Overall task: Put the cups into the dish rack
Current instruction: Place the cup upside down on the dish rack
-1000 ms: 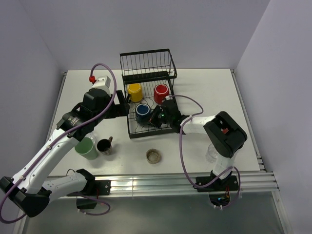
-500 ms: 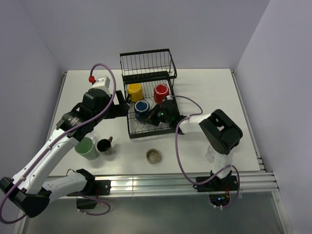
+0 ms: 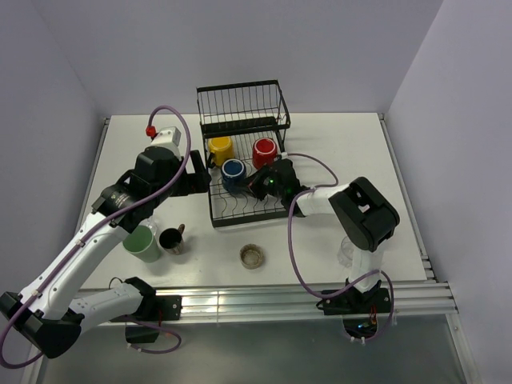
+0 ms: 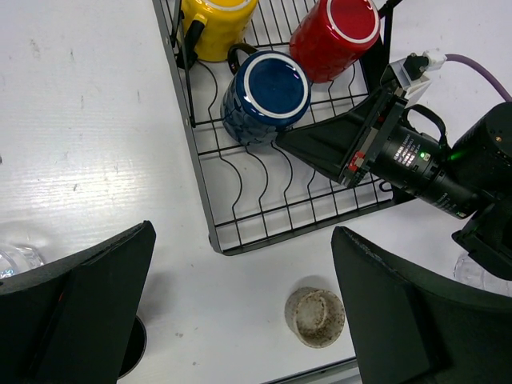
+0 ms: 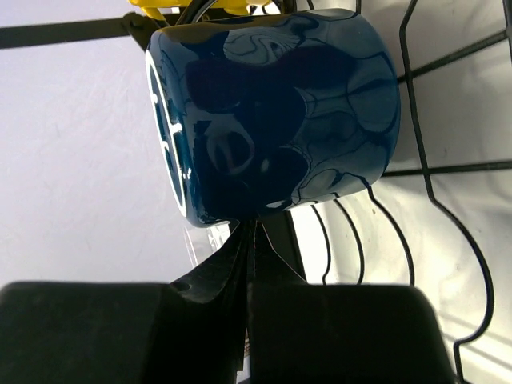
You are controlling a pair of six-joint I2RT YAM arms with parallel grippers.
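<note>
A navy mug (image 3: 233, 170) (image 4: 266, 92) (image 5: 272, 112) stands in the black wire dish rack (image 3: 240, 104) (image 4: 204, 200), in front of a yellow mug (image 3: 220, 149) (image 4: 216, 16) and a red mug (image 3: 265, 150) (image 4: 336, 28). My right gripper (image 3: 250, 186) (image 4: 280, 142) (image 5: 254, 220) is shut and holds nothing; its tips touch the navy mug's side. Just left of the rack, my left gripper (image 3: 202, 178) (image 4: 244, 264) hovers open and empty. A green tumbler (image 3: 142, 243), a black mug (image 3: 171, 240) and a low brownish glass (image 3: 252, 256) (image 4: 316, 316) stand on the table.
One clear glass (image 3: 349, 250) (image 4: 480, 272) stands by the right arm's lower link; another (image 4: 16, 258) sits beside the green tumbler. The rack's taller basket section is at its far end. The arm mounting rail runs along the near table edge.
The right gripper has slid toward the back of the rack, and the navy mug has shifted that way with it, closer to the yellow and red mugs. The left arm has held still.
</note>
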